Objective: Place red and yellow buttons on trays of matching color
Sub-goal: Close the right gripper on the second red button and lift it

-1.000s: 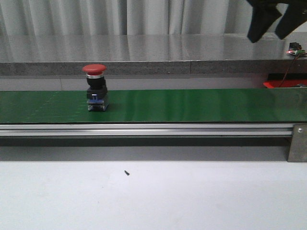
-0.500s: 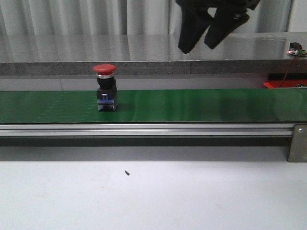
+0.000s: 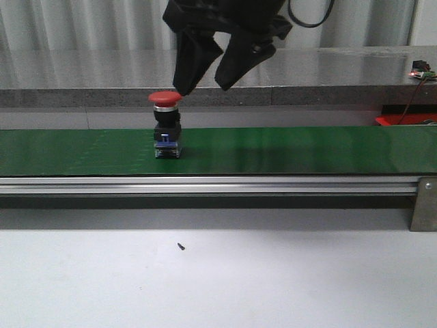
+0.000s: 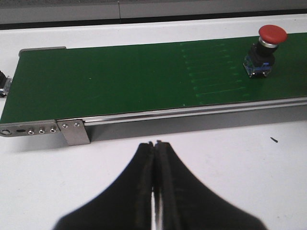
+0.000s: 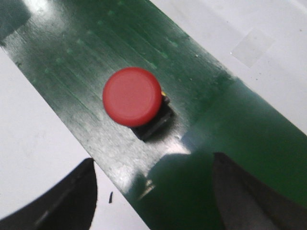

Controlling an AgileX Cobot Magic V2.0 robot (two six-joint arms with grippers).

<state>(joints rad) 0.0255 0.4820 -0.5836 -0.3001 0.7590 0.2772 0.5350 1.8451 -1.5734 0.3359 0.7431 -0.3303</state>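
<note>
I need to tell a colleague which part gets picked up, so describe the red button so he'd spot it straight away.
Find the long green belt running across the table. Left of its middle stands the red button, upright: a black body with a round red mushroom cap, the only object on the belt, just below the open right hand.

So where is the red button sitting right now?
In the front view the red button stands upright on the green belt, left of centre, with the open right tool hovering just above and slightly to its right.

Grey ledge (image 3: 82, 75) — pleated curtain (image 3: 89, 24) behind.
</note>
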